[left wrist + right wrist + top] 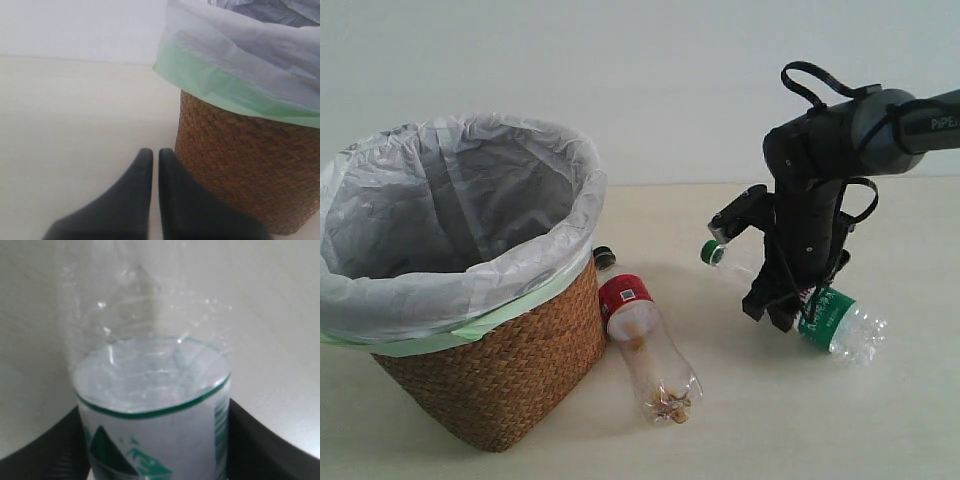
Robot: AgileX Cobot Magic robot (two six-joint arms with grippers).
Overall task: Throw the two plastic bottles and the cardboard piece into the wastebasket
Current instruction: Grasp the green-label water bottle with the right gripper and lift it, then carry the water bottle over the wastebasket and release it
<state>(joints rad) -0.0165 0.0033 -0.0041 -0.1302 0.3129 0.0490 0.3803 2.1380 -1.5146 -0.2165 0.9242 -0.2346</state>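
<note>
- Right end effector [788,314] is lowered over the green-label bottle [835,322], with one dark finger [47,455] on each side of the label.
- Both fingers are seen close against the bottle's sides in the right wrist view — whether the bottle is actually pinched cannot be told.
- This bottle is laid on its side on the pale surface [770,430], on the right of the exterior view, well apart from the wastebasket [500,370]; its green cap [710,252] is turned toward the wastebasket's side.
- Left end effector [151,152] is seen only in its own wrist view, with its two fingers pressed almost together and only a thin slit between them. Nothing is held.
- It is positioned well above the surface, some way off from the wicker wall of the wastebasket.
- The red-label bottle [642,345] is laid on its side just beside the wastebasket, its black cap [604,254] at the far end; brownish bits are visible inside its base end.
- The wastebasket is stood upright on the left of the exterior view — its white liner bag [450,275] is folded over the rim, showing a pale green edge.
</note>
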